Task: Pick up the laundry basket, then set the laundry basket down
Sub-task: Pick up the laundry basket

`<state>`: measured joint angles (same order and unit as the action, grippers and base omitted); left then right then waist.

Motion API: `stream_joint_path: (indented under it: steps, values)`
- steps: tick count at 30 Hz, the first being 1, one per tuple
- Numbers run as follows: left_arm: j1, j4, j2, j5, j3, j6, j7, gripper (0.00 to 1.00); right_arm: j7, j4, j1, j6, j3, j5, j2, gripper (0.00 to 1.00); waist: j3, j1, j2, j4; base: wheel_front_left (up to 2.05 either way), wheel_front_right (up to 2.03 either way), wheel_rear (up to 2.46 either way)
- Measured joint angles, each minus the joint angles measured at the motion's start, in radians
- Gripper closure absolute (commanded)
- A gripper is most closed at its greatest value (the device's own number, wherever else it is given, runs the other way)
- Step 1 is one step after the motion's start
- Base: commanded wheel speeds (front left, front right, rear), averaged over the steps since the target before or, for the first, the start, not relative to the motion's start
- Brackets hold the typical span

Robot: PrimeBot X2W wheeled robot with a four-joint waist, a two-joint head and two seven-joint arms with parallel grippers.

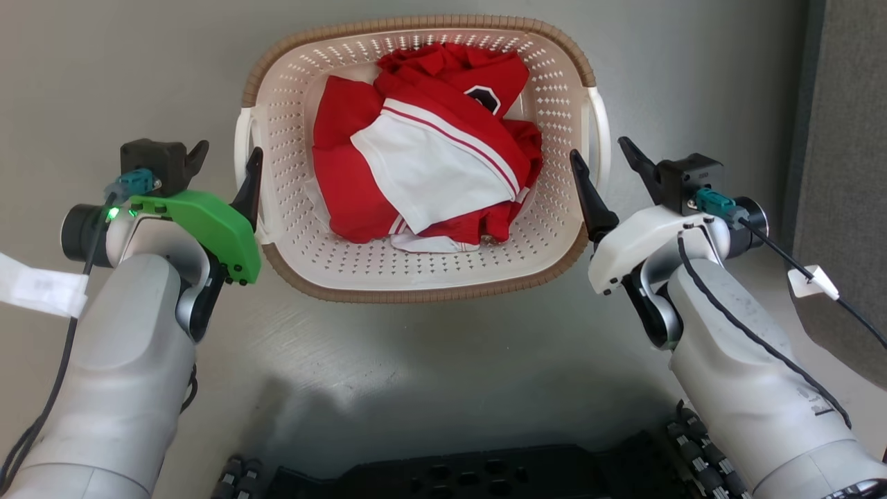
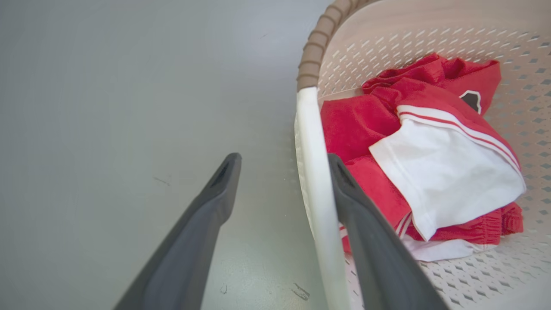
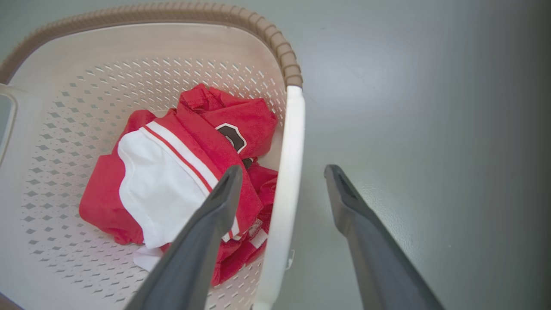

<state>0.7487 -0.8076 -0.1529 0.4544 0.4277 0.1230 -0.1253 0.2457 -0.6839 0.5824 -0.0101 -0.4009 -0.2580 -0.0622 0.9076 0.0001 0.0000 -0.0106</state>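
The laundry basket (image 1: 416, 25) is cream-white and perforated with a brown woven-look rim, and it stands on the grey floor straight ahead. Red and white clothes (image 1: 429, 159) lie inside it. My left gripper (image 1: 225, 170) is open, one finger inside the basket wall and one outside, so the white left handle (image 2: 316, 172) runs between them. My right gripper (image 1: 604, 163) is open in the same way astride the right handle (image 3: 288, 142). In both wrist views the fingers stand apart from the handle. The left wrist view shows the rim (image 2: 313, 47) curving away, and the right wrist view shows the rim (image 3: 275, 36) too.
A dark grey panel (image 1: 845, 138) rises along the right side. My black base (image 1: 450, 478) fills the bottom edge. A white tag (image 1: 41, 287) hangs on the left arm's cable. Bare grey floor (image 1: 104, 69) lies left of and behind the basket.
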Motion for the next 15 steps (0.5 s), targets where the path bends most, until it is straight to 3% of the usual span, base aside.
stream_joint_path:
  steps: [15]
  values:
    - [0.078, -0.112, 0.004, 0.03, 0.118, 0.006, 0.03, 0.0, 0.0, -0.072, 0.079, -0.002, -0.07, -0.063, -0.001, 0.0, 0.05, -0.0001, 0.0, -0.012, 0.0, 0.0, 0.0]
